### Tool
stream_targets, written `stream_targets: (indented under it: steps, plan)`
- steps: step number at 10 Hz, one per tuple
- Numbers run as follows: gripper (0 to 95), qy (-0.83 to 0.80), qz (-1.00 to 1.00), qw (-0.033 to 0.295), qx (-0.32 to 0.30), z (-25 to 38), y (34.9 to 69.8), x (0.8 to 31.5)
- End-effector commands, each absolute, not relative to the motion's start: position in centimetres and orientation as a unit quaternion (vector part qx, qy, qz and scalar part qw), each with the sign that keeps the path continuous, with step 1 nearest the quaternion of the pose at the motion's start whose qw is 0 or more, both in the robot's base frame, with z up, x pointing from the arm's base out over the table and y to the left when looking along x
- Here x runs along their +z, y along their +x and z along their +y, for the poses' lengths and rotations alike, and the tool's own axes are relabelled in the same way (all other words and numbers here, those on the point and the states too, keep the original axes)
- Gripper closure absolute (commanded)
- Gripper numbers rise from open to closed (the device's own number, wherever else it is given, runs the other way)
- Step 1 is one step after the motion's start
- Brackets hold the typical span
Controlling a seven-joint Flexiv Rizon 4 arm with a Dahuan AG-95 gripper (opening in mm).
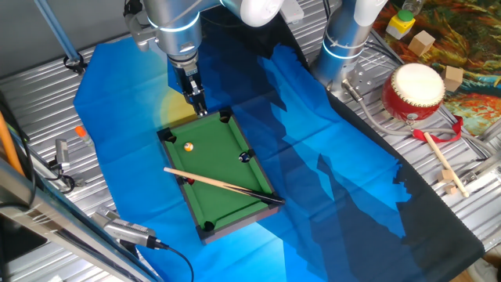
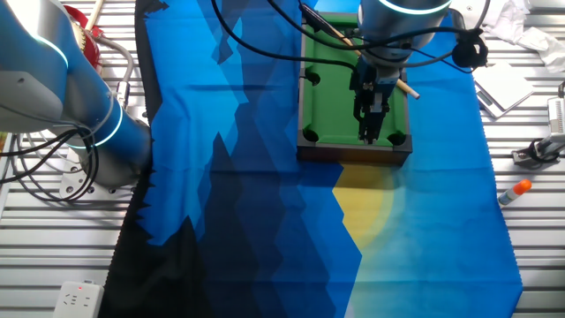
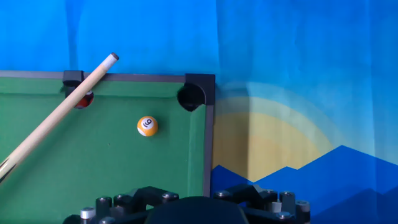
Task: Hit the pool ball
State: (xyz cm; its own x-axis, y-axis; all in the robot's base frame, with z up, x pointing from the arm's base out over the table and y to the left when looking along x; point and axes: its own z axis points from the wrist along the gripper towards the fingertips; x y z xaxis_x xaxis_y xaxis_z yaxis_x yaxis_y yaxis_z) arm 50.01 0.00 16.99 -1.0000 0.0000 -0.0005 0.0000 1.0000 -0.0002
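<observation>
Gripper (image 1: 200, 110) hangs over one short end of the mini pool table (image 1: 235, 205), jaws pointing down at the rim near a corner pocket (image 3: 191, 97). Jaws look wide open and hold nothing as far as I can tell; the hand view only shows the gripper base, so no firm read on the gap.

Pool ball (image 3: 147, 126), orange-yellow with a pale spot, sits on the green felt, free of the rails. From the jaws it lies further in along the table and a little to one side: forward and left in the hand view, just inboard of that corner pocket.

Cue stick (image 1: 223, 185) lies diagonally across the table beyond the ball, well apart from the jaws. Pale tip pokes over one long rail, dark butt (image 1: 262, 196) rests on the opposite one. Ball is between jaws and cue, not touching either. A small red ball (image 3: 84, 99) sits under the cue near its tip end.

Judgement: the cue is untouched, so the strike is not yet set up. The key geometry is the cue's long axis. It runs across the table, past the ball rather than through it, so it needs re-aiming.

Blue cloth (image 1: 329, 188) covers the bench.
</observation>
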Motion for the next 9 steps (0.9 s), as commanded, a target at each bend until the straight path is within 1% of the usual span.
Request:
stream_targets:
  steps: [1, 9]
  plan:
    - [95.0, 0.033, 0.996, -0.078, -0.034, 0.0, 50.0, 17.0]
    - [95.0, 0.035, 0.995, -0.081, -0.037, 0.35, 49.84, 17.35]
